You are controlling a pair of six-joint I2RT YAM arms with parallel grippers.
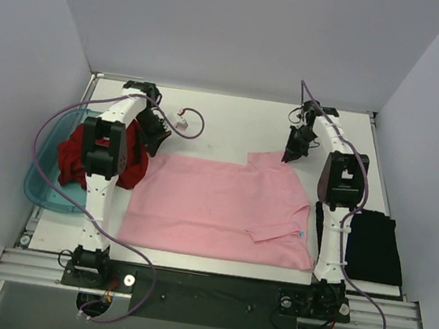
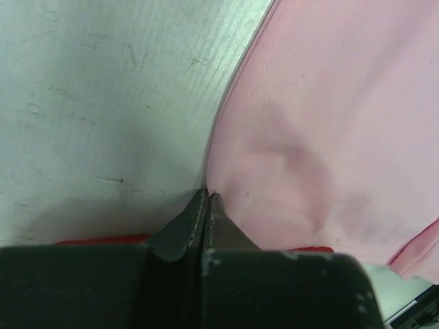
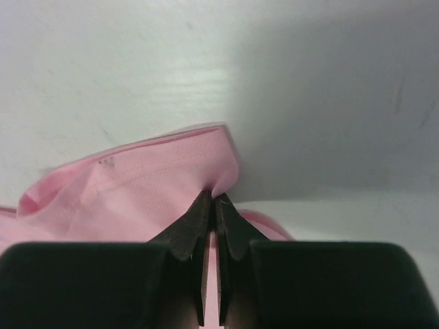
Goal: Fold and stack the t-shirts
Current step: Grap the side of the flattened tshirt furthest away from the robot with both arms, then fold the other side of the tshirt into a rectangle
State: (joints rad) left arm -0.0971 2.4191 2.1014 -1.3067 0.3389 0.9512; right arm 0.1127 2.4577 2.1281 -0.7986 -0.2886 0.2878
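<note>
Top external view shows the light pink t-shirt (image 1: 222,206) flat at the middle of the table (image 1: 226,116), the left gripper (image 1: 157,148) and the right gripper (image 1: 290,156) each pinched shut on its far edge, probably for folding it nearward.

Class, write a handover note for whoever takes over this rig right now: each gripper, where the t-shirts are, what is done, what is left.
Left gripper: shut on the far-left corner of the pink t-shirt.
Right gripper: shut on its far-right edge.
Things: pink t-shirt spread flat mid-table; dark red t-shirt bunched in the teal bin at left; black t-shirt a neat rectangle at right.
Done: black one apparently folded; pink one gripped, ready to fold.
Left: fold pink, fold red, stack all three.
</note>
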